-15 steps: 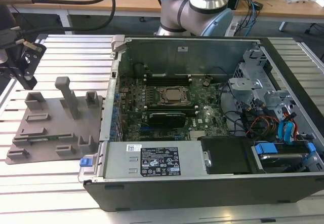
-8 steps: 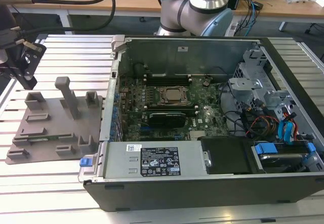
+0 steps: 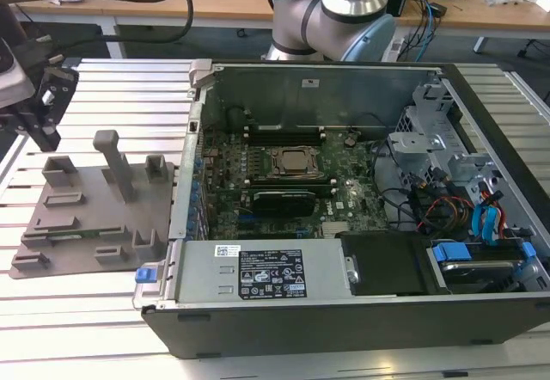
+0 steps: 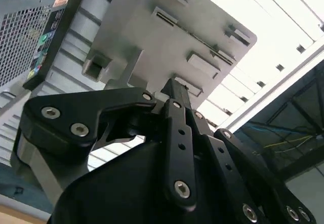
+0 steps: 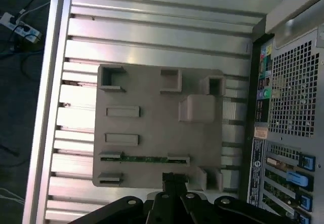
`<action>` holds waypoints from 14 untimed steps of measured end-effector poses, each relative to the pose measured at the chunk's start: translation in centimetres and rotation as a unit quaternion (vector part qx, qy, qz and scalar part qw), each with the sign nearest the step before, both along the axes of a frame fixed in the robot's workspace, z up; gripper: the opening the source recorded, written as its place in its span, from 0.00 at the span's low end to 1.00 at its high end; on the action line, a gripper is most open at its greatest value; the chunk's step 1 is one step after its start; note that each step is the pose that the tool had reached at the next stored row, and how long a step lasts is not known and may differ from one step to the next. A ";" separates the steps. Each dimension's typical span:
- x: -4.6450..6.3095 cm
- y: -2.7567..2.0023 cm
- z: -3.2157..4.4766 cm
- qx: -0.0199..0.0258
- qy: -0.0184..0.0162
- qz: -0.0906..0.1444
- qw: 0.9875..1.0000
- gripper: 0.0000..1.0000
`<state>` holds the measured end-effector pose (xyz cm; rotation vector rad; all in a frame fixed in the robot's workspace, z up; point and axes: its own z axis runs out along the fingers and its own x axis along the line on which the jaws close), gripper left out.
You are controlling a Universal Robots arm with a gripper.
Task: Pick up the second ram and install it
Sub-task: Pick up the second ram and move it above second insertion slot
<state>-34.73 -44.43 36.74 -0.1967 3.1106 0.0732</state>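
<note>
The second ram (image 3: 76, 235) (image 5: 144, 158) is a slim green stick standing on its long edge between two grey holder blocks near the front edge of the grey holder plate (image 3: 86, 212) (image 5: 152, 122). In the exterior view the plate sits on the slatted table to the left of the computer case. My gripper (image 3: 43, 135) (image 5: 174, 177) (image 4: 173, 89) hangs in the air above the plate's left side, clear of the ram. Its fingers are shut and hold nothing.
The open computer case (image 3: 344, 311) lies to the exterior view's right of the plate, with the square processor socket (image 3: 296, 163) in the middle of its board. A tall grey post (image 3: 116, 165) rises from the plate. Cables and drive bays (image 3: 481, 225) crowd the case's right end.
</note>
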 end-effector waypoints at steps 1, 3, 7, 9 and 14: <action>0.0 0.00 0.00 0.000 0.000 0.025 1.000 0.10; 0.0 0.00 0.00 0.000 0.000 0.070 0.998 0.10; 0.0 0.00 0.00 0.000 0.000 0.100 0.995 0.10; 0.0 0.00 0.00 0.000 0.000 0.115 0.993 0.10; 0.0 0.00 0.00 0.000 0.000 0.153 0.988 0.10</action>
